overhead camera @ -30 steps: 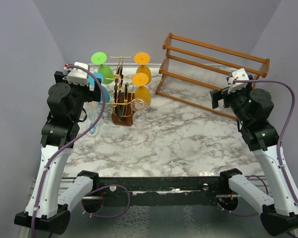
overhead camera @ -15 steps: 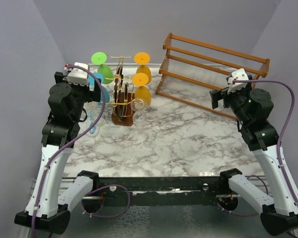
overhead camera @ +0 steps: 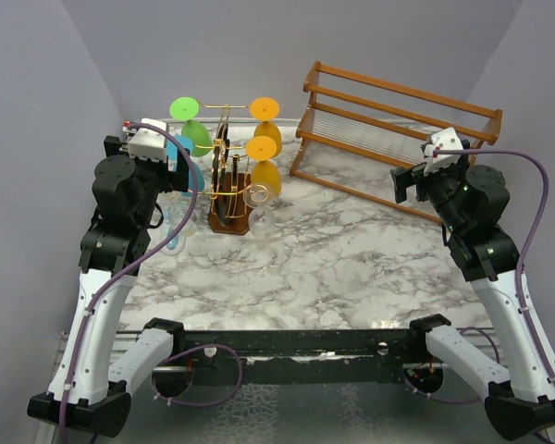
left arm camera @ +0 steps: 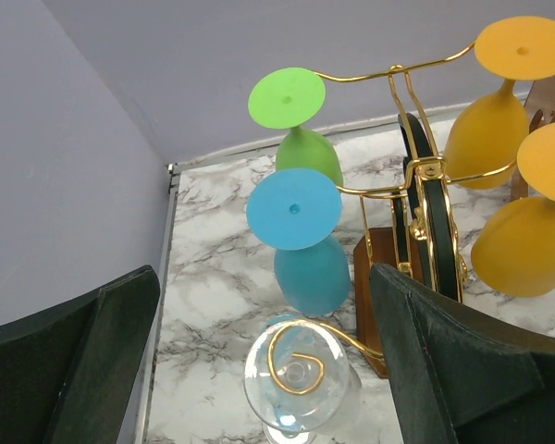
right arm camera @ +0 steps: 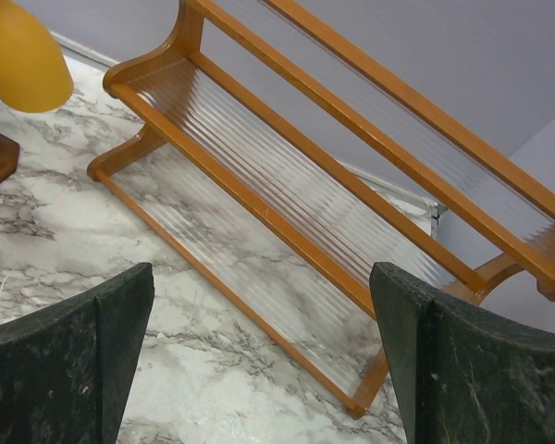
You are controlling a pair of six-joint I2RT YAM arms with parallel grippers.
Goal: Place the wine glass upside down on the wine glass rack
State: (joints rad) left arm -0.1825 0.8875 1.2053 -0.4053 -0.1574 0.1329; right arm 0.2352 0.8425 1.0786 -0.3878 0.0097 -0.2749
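Observation:
A clear wine glass point(left arm camera: 296, 384) hangs upside down on a scroll-ended arm of the gold wire wine glass rack point(left arm camera: 424, 176). My left gripper point(left arm camera: 264, 273) is open above it, with a dark finger on each side and touching nothing. On the same rack hang a blue glass point(left arm camera: 305, 264), a green glass point(left arm camera: 307, 153) and two orange glasses point(left arm camera: 527, 245). From above, the left gripper point(overhead camera: 178, 162) sits at the left side of the rack point(overhead camera: 227, 176). My right gripper point(right arm camera: 261, 273) is open and empty, far to the right.
A larger brown wooden slatted rack point(overhead camera: 398, 129) stands at the back right, below the right gripper. Another clear glass point(overhead camera: 256, 199) hangs on the gold rack's right side. The wall point(left arm camera: 74, 139) is close on the left. Marble tabletop point(overhead camera: 333, 259) lies in front.
The left arm has edged very slightly to the right. The glasses and the right arm have not moved.

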